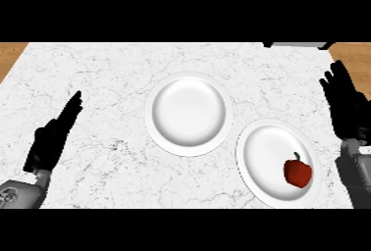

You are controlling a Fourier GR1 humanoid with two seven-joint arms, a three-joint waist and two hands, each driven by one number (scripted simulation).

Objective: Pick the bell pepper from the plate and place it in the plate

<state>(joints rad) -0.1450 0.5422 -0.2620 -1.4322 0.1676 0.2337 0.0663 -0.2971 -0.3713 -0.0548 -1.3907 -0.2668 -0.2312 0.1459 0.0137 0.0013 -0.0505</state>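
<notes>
Marble bench [94,63]: your bell pepper [297,172] lies on the right plate [264,142], stem pointing away from you, near your open right hand [348,108]. Your left hand [51,139], also open, is well apart from it.

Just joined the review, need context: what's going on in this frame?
Nothing is being handled yet. The bell pepper lies on the right plate; the middle plate is bare. The left hand and right hand are open at the sides of the counter, touching neither plate.
</notes>
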